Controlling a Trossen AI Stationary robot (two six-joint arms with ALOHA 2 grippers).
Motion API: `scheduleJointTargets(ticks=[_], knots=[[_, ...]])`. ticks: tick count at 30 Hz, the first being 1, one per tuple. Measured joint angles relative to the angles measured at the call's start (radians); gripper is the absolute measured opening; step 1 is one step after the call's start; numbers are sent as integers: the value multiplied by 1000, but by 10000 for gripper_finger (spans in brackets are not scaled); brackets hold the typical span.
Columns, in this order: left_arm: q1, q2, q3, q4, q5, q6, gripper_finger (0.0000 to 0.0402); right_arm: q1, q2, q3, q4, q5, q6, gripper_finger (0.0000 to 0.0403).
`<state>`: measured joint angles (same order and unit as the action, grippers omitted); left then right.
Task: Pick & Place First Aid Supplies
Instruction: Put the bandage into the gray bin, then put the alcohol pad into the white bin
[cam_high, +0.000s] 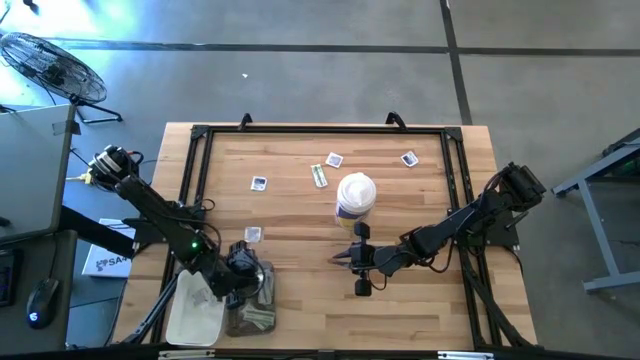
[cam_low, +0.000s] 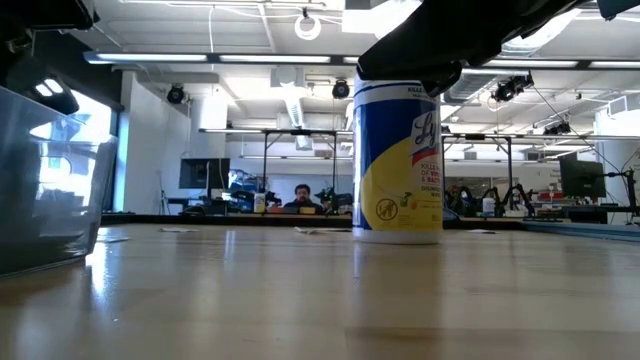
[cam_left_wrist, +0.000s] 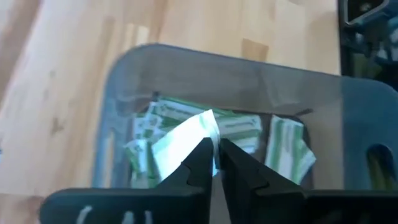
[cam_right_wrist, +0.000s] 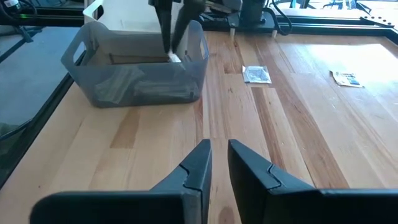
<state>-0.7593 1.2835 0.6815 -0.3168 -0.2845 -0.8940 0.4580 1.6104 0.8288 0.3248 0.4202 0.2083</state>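
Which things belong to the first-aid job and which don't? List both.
Job: square white blue-printed packets, pale green-white strip packet in left gripper, clear plastic bin.
Lying about: white-lidded blue-yellow canister, white plastic tray, metal fan.

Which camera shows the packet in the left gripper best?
The left wrist view: the green-white packet sits between the left gripper fingers, above the bin. The right wrist view shows a white speck of it; the high and low views hide it.
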Motion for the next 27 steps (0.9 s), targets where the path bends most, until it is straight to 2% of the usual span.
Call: scheduleJointTargets(ticks=[7,12,18,22,27], knots=[[0,0,1,-35,-14,0,72,0,0,0,0,0,0,47],[0,0,73,-187,-16,7,94,0,0,0,0,0,0,47],[0,0,168,-362,-103,34,97,0,0,0,0,0,0,47],[0,0,198,-406,-155,56,97,0,0,0,0,0,0,47],[16,0,253,-481,-298,38,97,0,0,0,0,0,0,49]])
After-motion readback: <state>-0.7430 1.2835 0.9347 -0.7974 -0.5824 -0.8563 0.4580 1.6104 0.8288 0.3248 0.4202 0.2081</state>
